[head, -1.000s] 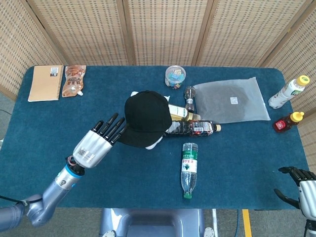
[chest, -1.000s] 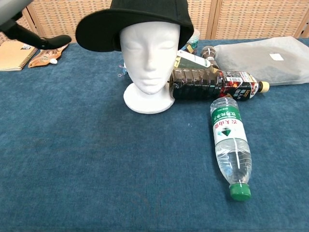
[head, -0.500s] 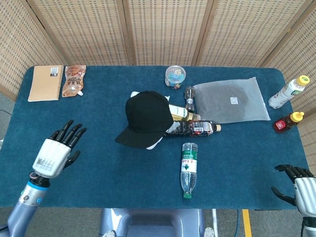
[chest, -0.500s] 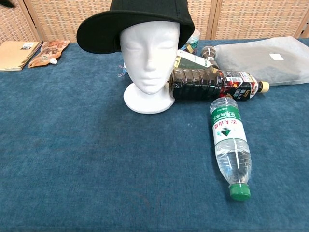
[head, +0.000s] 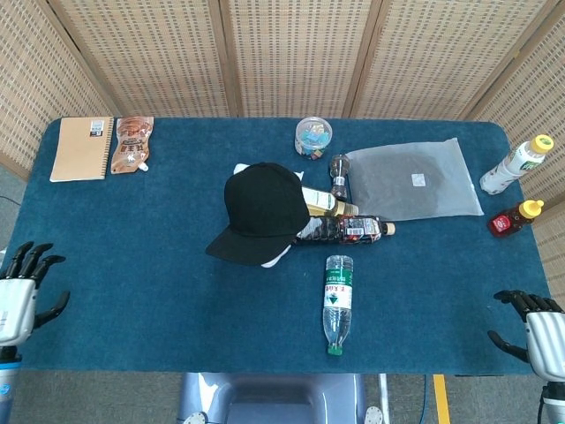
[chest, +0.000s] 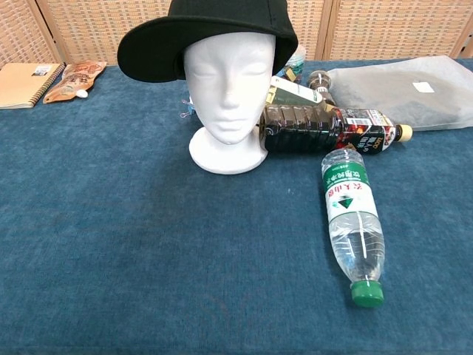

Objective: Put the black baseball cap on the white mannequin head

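Fingers (head: pixel 31 261) spread and empty on both my hands at the bench (head: pixel 132 265) corners, the soft, light black baseball cap (head: pixel 262 210) sits on the white mannequin head (chest: pixel 230 81), best taken by its stiff brim

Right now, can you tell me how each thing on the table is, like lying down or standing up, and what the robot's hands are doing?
black baseball cap: sits on the head, brim off to one side.
white mannequin head: upright.
clear water bottle: lying down, green cap on.
dark drink bottle: lying down.
yellow-capped bottle: standing, capped.
red sauce bottle: standing, capped.
notebook: closed, flat.
left hand: open, holds nothing.
right hand: open, holds nothing.
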`<state>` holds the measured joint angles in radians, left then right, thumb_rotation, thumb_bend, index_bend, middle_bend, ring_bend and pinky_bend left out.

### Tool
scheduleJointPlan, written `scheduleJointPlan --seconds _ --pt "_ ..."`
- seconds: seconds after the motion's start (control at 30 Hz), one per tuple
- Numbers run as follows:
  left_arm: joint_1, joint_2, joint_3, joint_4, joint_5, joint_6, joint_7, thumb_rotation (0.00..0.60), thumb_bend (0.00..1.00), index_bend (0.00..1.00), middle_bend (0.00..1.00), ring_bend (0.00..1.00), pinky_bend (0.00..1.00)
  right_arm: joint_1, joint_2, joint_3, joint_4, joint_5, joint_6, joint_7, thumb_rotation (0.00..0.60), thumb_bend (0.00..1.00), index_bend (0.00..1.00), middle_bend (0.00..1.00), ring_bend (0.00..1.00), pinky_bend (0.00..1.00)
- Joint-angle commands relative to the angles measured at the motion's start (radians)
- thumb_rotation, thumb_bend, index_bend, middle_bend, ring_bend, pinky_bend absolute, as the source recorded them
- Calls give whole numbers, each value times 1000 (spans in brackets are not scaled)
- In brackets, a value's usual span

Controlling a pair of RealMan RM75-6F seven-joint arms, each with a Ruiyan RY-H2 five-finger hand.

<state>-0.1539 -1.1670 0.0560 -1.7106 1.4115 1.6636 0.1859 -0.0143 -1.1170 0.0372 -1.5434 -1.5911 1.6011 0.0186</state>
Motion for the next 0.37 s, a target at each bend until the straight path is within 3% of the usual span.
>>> scheduleJointPlan --seconds 0.03,0.37 --pt "40 2 2 14 -35 3 -34 600 264 291 190 91 400 4 4 3 -8 4 -5 -9 600 157 366 424 429 403" --pt "68 2 -32 16 -23 -8 -36 600 263 291 190 91 401 27 7 -4 -20 -27 -25 -5 600 158 366 424 429 404"
